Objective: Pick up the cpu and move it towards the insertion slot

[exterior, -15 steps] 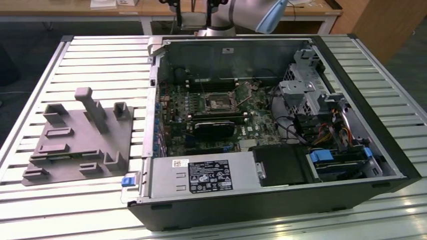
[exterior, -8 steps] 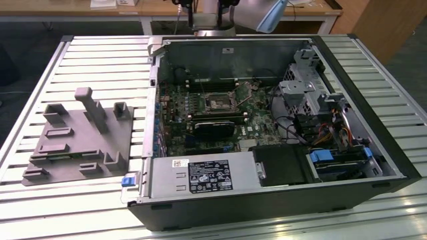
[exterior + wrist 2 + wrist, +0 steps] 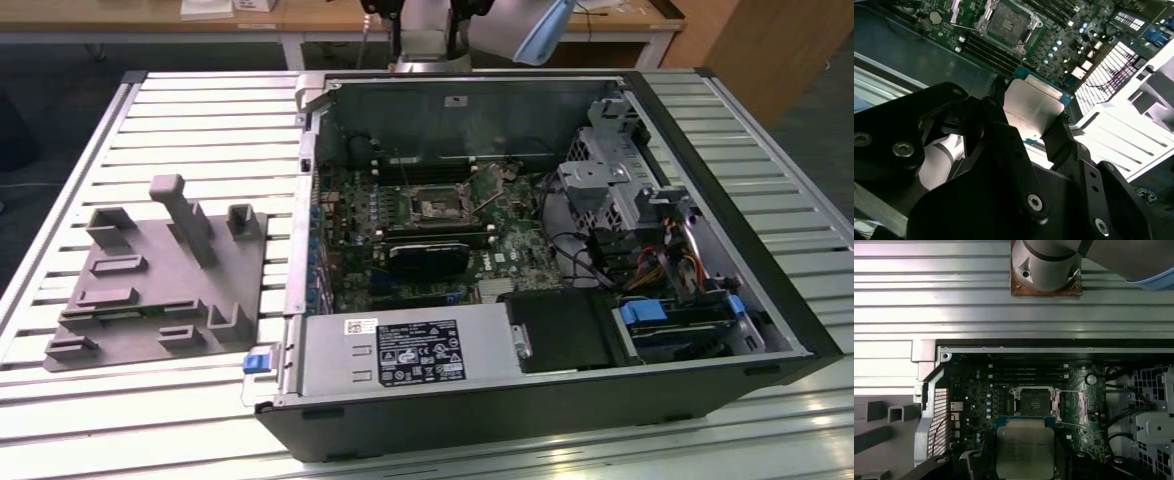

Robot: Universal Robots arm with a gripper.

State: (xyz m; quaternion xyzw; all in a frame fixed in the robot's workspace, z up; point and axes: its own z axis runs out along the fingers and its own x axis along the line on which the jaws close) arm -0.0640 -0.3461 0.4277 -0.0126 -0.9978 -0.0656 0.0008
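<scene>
In the exterior view an open computer case (image 3: 534, 250) lies on a ribbed metal worktop (image 3: 200, 130), its green board showing, with the slot (image 3: 438, 203) near the board's middle, thin memory slots (image 3: 424, 160) just beyond it and a long black card (image 3: 430, 252) just on the nearer side; a power supply (image 3: 400, 350) fills the near corner, a drive cage (image 3: 601, 170) and a tangle of cables (image 3: 641, 255) crowd the exterior view's right, and a grey fixture (image 3: 147, 280) with upright blocks sits close beside the case on the exterior view's left, while the arm's base (image 3: 427, 35) stands at the far edge before wooden desks (image 3: 334, 15) and a dark floor. In the second wrist view the claw (image 3: 1031, 122) is clamped on the cpu (image 3: 1034, 107), black fingers (image 3: 999, 125) pressing its opposite edges, the chip tilted and held in the air above the board; the slot (image 3: 1009, 22) lies beyond it with its silver bracket open, a round cell (image 3: 935, 18) off to one side. In the first wrist view the cpu (image 3: 1025, 450) hangs mostly short of the slot (image 3: 1033, 402), overlapping only its near edge, memory slots (image 3: 1026, 374) past that, then the case wall and the ribbed worktop (image 3: 954, 290) with the arm's base (image 3: 1046, 265) bolted on
</scene>
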